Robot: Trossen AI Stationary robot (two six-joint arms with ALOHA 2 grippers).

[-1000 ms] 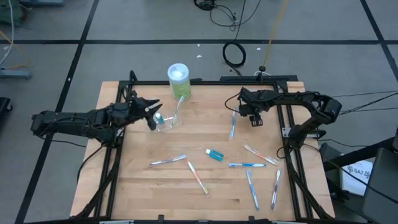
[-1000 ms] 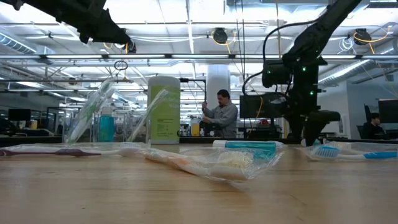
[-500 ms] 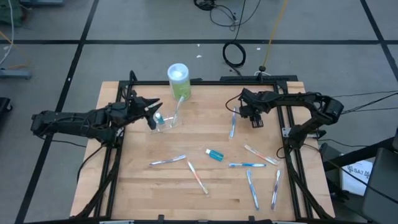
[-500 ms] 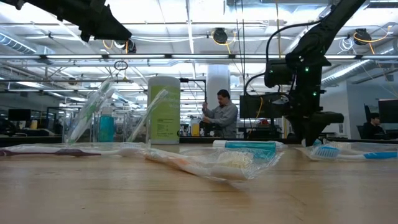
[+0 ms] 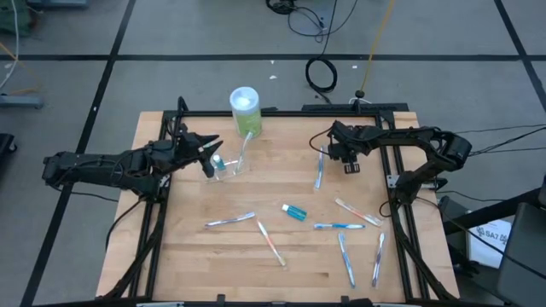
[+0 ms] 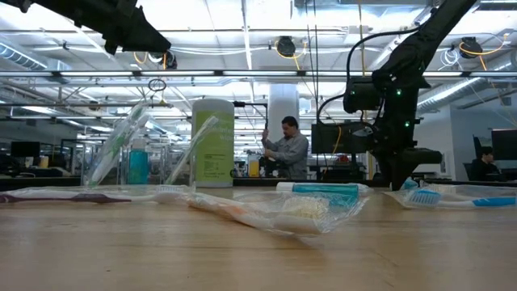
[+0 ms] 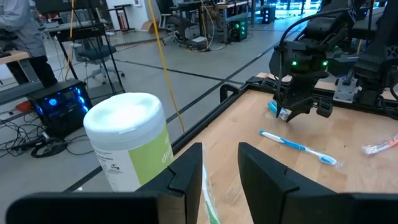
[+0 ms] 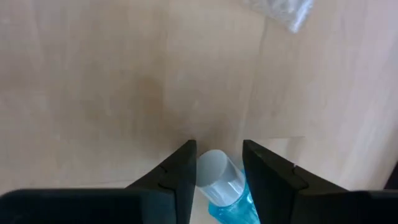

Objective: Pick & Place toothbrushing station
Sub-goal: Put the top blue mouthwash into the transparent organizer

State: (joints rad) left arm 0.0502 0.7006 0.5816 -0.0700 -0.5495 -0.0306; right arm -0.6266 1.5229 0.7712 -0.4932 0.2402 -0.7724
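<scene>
**Blue tube sitting between the right tool's fingers at the far right of the surface**

Blue and white-capped, a small tube (image 8: 221, 186) is lying between the two dark fingers (image 8: 176, 174) of the right tool (image 5: 326, 152), which is reaching down to the wooden surface (image 5: 281, 273) near its far right side. The fingers are standing close on either side of the tube, but whether they are actually pressing on it cannot be told. In the left wrist view the same tool is showing farther off with the blue tube at its tip, low over the wood.

Over on the left, the left tool (image 5: 209, 152) is hovering beside the clear plastic cup (image 5: 227, 167), its fingers part-way apart and gripping nothing. A wrapped toothbrush (image 5: 243, 147) is leaning in the cup, and a tube is standing in it too. Just behind the cup is standing the green container (image 5: 245, 111) with its white lid.

A second blue tube (image 5: 294, 212) is lying near the middle of the surface. Toothbrushes are lying scattered flat on the wood: one (image 5: 319, 173) just beside the right tool, one (image 5: 229, 220) and an orange one (image 5: 271, 244) left of centre, a blue one (image 5: 339, 226), a pale one (image 5: 357, 211), and two more (image 5: 346, 259) near the front right.

In the low view a person (image 6: 289, 150) is standing in the room behind.
</scene>
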